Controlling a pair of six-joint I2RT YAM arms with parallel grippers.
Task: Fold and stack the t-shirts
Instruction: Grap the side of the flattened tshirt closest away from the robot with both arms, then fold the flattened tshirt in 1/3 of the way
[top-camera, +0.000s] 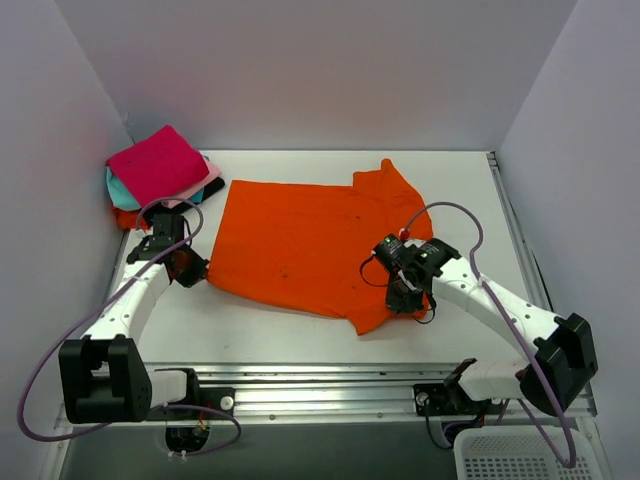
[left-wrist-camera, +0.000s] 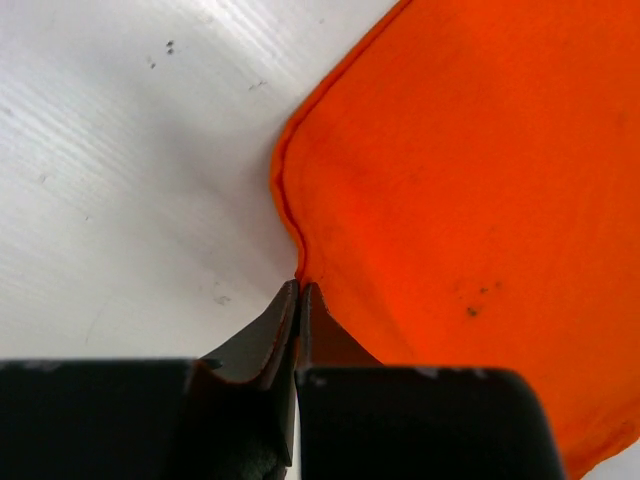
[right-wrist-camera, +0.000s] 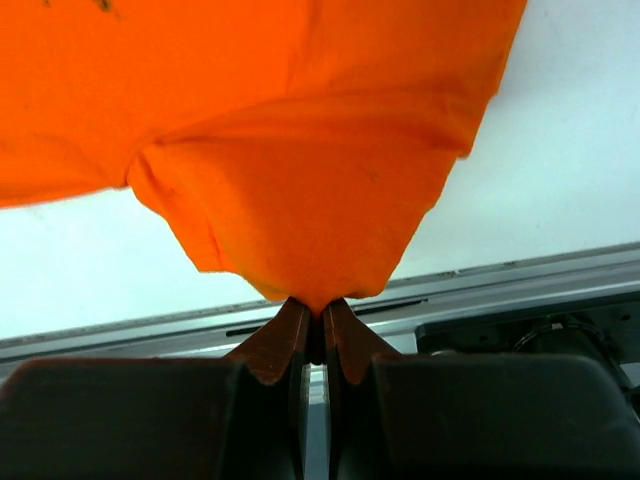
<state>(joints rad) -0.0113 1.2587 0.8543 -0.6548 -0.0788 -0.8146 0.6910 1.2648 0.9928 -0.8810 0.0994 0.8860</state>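
Note:
A large plain bright orange t-shirt (top-camera: 300, 240) lies spread on the white table (top-camera: 290, 340). My left gripper (top-camera: 190, 268) is shut on its near left hem corner; the left wrist view shows the tips (left-wrist-camera: 300, 290) pinching the shirt's edge (left-wrist-camera: 450, 200). My right gripper (top-camera: 400, 290) is shut on the near right sleeve and lifts it; in the right wrist view the cloth (right-wrist-camera: 300, 180) bunches into the tips (right-wrist-camera: 320, 310). A stack of folded shirts sits at the back left, magenta (top-camera: 158, 165) on top, with teal (top-camera: 117, 188), light pink, orange and black beneath.
Grey walls close in the left, back and right of the table. A metal rail (top-camera: 330, 385) runs along the near edge with the arm bases on it. A white basket (top-camera: 510, 460) shows at the bottom right corner.

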